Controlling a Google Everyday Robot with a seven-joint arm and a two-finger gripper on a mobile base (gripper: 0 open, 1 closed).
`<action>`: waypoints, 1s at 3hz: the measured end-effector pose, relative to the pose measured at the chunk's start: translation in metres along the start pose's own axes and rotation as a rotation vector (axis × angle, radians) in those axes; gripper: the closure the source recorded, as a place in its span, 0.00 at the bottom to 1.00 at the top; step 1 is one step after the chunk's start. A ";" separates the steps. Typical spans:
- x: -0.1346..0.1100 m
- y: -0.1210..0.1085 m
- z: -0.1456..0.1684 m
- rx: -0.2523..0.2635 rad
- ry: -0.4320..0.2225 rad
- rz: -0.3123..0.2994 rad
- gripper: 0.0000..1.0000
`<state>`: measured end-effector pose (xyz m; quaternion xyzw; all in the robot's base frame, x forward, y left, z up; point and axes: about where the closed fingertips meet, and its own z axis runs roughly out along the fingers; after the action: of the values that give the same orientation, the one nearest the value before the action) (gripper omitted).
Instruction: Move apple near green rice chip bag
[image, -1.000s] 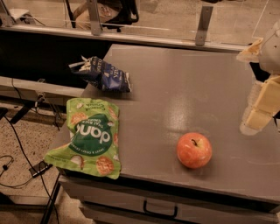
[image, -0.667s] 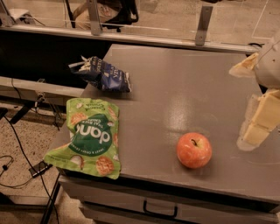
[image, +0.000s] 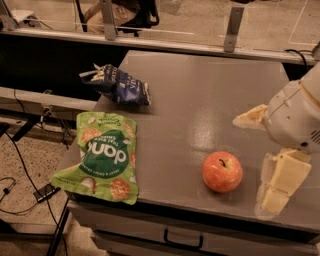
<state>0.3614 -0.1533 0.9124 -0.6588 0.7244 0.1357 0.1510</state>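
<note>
The grey tabletop (image: 200, 100) is flat and smooth with a dull sheen and a straight near edge. At its right side the gripper (image: 252, 162) hangs below a rounded white casing, its 2 pale, blocky fingers (image: 282, 177) spread wide and holding nothing. The green rice chip bag (image: 107, 155), flat and crinkled, lies at the near left corner. A crumpled dark blue snack bag (image: 120, 85) sits farther back on the left. The apple (image: 222, 171), round and glossy red-orange, rests near the front edge, just left of the nearer finger and well apart from the green bag.
</note>
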 end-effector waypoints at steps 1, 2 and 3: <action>-0.003 0.014 0.030 -0.048 -0.019 -0.027 0.00; -0.009 0.020 0.051 -0.074 -0.040 -0.038 0.00; -0.020 0.016 0.068 -0.087 -0.062 -0.043 0.18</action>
<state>0.3496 -0.1067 0.8581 -0.6757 0.6985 0.1841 0.1474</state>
